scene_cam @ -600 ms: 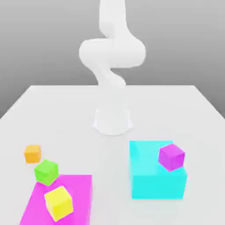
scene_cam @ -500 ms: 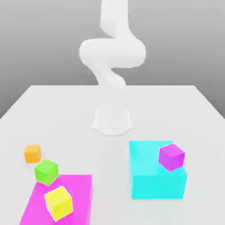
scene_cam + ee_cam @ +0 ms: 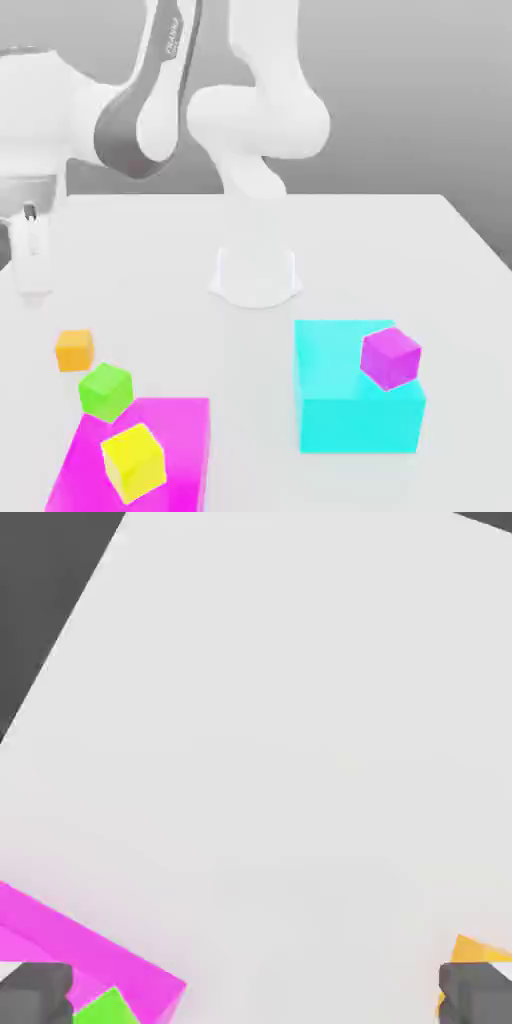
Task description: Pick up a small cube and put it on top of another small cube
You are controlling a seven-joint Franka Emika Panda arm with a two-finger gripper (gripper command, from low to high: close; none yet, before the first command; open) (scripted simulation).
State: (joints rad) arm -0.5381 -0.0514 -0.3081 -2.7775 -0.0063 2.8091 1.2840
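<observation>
Above the white table [image 3: 400, 250], at the exterior view's left, the gripper [image 3: 30, 262] hangs released, holding nothing, over the orange cube [image 3: 74, 350]. Near it sits the green cube [image 3: 105, 390]. Lettering on the arm [image 3: 150, 90] is unreadable.

Bright, even, shadowless light washes the white desk [image 3: 400, 240], with no glare. The exterior view is soft, the arm [image 3: 150, 90] slightly smeared. Block colours look flat and saturated.
</observation>
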